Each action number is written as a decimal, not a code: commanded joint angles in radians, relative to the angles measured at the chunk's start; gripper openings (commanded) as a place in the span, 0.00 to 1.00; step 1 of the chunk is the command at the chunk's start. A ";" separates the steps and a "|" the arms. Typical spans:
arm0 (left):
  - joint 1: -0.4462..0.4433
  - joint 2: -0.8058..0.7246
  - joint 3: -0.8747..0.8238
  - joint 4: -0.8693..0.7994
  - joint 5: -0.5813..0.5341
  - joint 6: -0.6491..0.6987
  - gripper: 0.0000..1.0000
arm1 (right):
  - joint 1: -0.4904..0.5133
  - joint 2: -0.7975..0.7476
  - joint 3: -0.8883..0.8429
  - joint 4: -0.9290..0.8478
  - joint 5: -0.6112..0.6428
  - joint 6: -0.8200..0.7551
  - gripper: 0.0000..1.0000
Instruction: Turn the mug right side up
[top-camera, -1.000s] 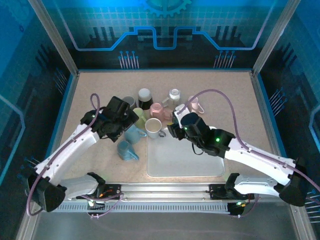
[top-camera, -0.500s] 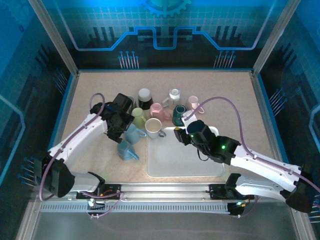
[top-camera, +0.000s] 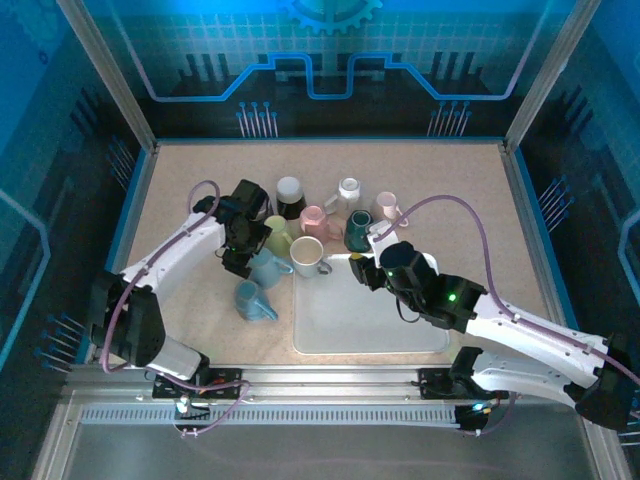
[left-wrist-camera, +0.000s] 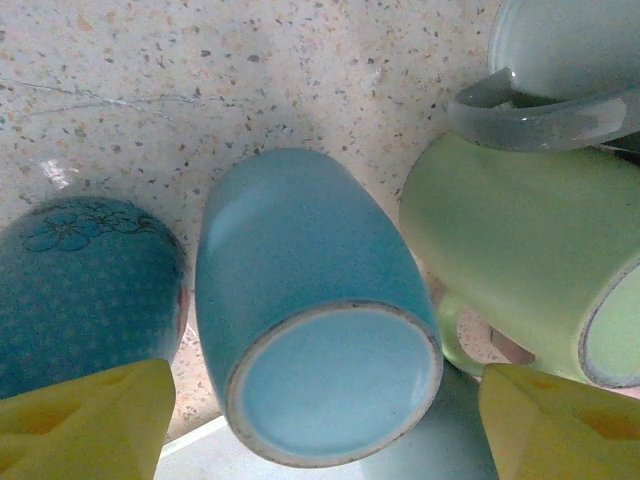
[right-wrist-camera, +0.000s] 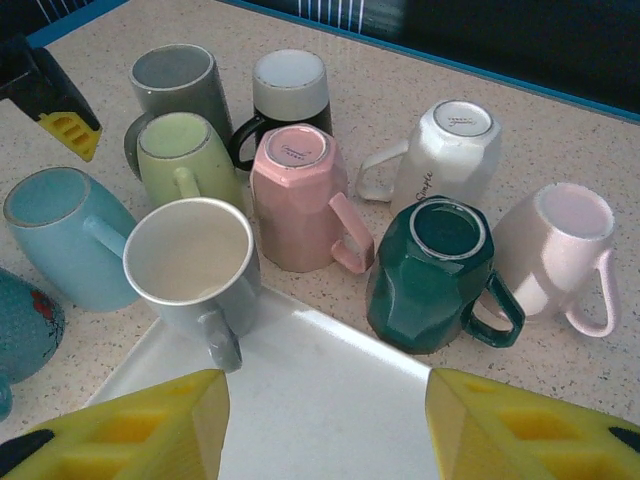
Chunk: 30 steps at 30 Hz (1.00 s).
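From above, the left tool (top-camera: 238, 258) hangs over the pale blue mug (top-camera: 268, 267), which stands upside down on the surface (top-camera: 200, 180) just left of the tray (top-camera: 370, 325). At the left wrist, the mug's base faces the camera between the yellow fingers (left-wrist-camera: 85, 420), which are spread apart with gaps on either side of it. The right wrist view shows the right tool (right-wrist-camera: 325, 430) standing apart over the tray, holding nothing.
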<state>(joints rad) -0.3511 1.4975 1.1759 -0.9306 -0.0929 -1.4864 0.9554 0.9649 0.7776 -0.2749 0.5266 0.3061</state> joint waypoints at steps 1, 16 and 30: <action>0.018 0.023 0.022 0.007 0.029 0.017 0.83 | 0.009 -0.011 -0.006 0.029 0.010 -0.013 0.56; 0.040 0.094 -0.007 0.043 0.043 0.028 0.80 | 0.009 0.013 -0.012 0.037 0.006 -0.018 0.56; 0.040 0.164 -0.031 0.093 0.083 0.039 0.84 | 0.011 0.030 -0.014 0.040 0.015 -0.024 0.57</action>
<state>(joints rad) -0.3176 1.6360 1.1625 -0.8532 -0.0429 -1.4605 0.9554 0.9897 0.7666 -0.2611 0.5236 0.2878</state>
